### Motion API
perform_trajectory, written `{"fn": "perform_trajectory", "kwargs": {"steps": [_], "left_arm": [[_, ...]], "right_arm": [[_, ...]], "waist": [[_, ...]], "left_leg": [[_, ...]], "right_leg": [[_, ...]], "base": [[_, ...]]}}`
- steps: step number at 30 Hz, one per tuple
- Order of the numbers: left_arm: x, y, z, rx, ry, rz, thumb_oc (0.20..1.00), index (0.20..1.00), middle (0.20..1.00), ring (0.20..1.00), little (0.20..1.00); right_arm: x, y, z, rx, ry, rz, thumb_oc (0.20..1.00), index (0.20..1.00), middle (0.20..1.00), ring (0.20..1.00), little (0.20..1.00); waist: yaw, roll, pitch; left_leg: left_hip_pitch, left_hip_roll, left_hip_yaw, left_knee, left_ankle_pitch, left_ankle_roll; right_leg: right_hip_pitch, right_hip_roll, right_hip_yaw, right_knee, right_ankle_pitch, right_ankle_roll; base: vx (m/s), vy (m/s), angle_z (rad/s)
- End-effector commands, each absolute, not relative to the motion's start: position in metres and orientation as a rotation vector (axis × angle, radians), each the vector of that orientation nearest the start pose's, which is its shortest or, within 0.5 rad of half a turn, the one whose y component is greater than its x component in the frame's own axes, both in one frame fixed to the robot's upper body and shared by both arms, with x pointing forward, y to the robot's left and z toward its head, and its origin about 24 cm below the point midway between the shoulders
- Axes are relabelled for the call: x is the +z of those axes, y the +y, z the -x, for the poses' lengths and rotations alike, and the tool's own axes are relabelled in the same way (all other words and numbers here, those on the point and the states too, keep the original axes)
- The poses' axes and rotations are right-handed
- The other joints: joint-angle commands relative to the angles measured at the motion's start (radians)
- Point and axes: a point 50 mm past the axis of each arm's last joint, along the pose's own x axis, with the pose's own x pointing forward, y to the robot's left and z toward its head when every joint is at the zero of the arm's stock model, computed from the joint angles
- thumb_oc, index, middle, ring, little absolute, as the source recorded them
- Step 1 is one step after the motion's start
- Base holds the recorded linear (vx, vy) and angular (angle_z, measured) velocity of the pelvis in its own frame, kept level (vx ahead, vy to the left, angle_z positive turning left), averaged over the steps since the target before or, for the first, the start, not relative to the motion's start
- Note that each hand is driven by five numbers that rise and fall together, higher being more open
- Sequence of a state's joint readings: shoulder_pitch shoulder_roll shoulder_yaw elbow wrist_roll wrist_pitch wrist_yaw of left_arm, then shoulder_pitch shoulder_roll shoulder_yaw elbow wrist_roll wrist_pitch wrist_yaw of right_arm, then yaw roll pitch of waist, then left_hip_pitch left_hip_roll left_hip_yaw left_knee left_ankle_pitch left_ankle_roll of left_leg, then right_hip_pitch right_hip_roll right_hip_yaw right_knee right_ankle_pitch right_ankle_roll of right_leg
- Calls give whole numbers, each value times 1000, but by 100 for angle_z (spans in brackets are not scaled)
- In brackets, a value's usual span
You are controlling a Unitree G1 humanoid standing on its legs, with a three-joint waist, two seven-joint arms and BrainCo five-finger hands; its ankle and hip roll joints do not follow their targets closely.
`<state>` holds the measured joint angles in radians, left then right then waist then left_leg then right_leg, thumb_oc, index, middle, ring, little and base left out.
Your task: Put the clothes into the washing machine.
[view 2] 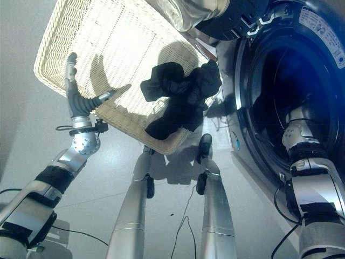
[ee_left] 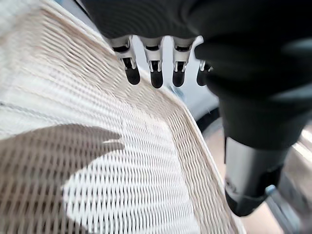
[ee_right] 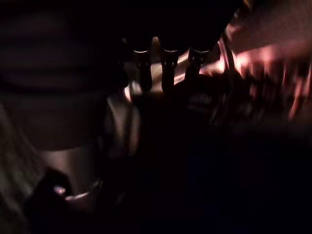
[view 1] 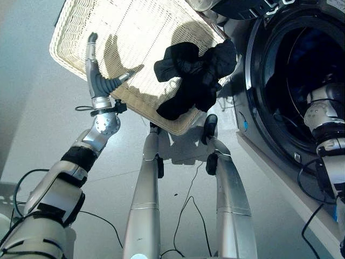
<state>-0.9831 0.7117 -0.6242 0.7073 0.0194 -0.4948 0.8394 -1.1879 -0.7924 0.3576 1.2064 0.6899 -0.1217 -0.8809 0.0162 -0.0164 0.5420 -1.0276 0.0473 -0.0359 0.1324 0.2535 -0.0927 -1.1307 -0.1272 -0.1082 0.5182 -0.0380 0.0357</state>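
A heap of black clothes (view 1: 194, 75) lies in the pale wicker basket (view 1: 145, 27), at the corner nearest the washing machine (view 1: 253, 81). My left hand (view 1: 97, 81) hovers over the basket's near rim, left of the clothes and apart from them. It is open, with its fingers (ee_left: 155, 75) straight above the weave and nothing in it. My right arm reaches into the machine's dark drum (view 1: 294, 65). Inside, the right hand (ee_right: 165, 73) shows dimly in the right wrist view, and what it touches is lost in the dark.
The machine's open door, with its glass bowl (view 2: 186, 12), hangs over the basket's far right corner. The machine's front (view 1: 280, 172) runs along the right side. Pale floor (view 1: 32, 108) lies to the left of the basket.
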Motion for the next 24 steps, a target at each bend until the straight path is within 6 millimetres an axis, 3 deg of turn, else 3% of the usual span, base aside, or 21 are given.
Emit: {"fn": "perform_trajectory", "kwargs": {"steps": [1,2,5,15,19,20,24], "left_arm": [[258,187,-370,371,-977,-766,1000,1000,1000,1000,1000],[264,183,-373,347,-972,-817,1000,1000,1000,1000,1000],[272,174,-378,306,-967,-890,1000,1000,1000,1000,1000],[291,135,-390,154,-991,-1215,1000,1000,1000,1000,1000],[296,132,-391,186,-1003,-1211,1000,1000,1000,1000,1000],[298,137,-389,243,-1002,-1084,1000,1000,1000,1000,1000],[293,156,-386,372,-978,-794,1000,1000,1000,1000,1000]], "right_arm": [[321,-407,-309,-1414,-268,368,1000,1000,1000,1000,1000],[318,-402,-316,-1382,-171,486,1000,1000,1000,1000,1000],[319,-391,-325,-1359,-137,628,1000,1000,1000,1000,1000],[324,-332,-358,-1232,-369,858,1000,1000,1000,1000,1000],[317,-312,-363,-1197,-478,828,1000,1000,1000,1000,1000],[306,-300,-365,-1171,-539,788,1000,1000,1000,1000,1000],[282,-280,-364,-1109,-611,741,1000,1000,1000,1000,1000]], "waist": [[-4,5,-22],[-2,11,-22],[-2,19,-22],[-40,29,-22],[-56,25,-22],[-65,23,-22],[-76,15,-22]], "left_leg": [[-14,-44,5,154,-180,1],[-16,-46,7,151,-179,2],[-19,-44,14,146,-177,5],[-27,-32,45,135,-183,-2],[-33,-29,56,131,-186,-4],[-34,-28,61,129,-190,-7],[-36,-27,69,126,-192,-11]], "right_leg": [[79,43,-50,-196,153,105],[76,42,-51,-198,154,106],[70,40,-52,-199,153,107],[44,47,-25,-196,145,119],[34,53,-15,-199,140,121],[29,56,-9,-200,137,122],[25,61,-5,-195,125,121]], "base": [[0,0,0],[0,0,0],[0,0,0],[-5,53,0],[0,49,0],[8,48,-3],[-1,18,-6]]}}
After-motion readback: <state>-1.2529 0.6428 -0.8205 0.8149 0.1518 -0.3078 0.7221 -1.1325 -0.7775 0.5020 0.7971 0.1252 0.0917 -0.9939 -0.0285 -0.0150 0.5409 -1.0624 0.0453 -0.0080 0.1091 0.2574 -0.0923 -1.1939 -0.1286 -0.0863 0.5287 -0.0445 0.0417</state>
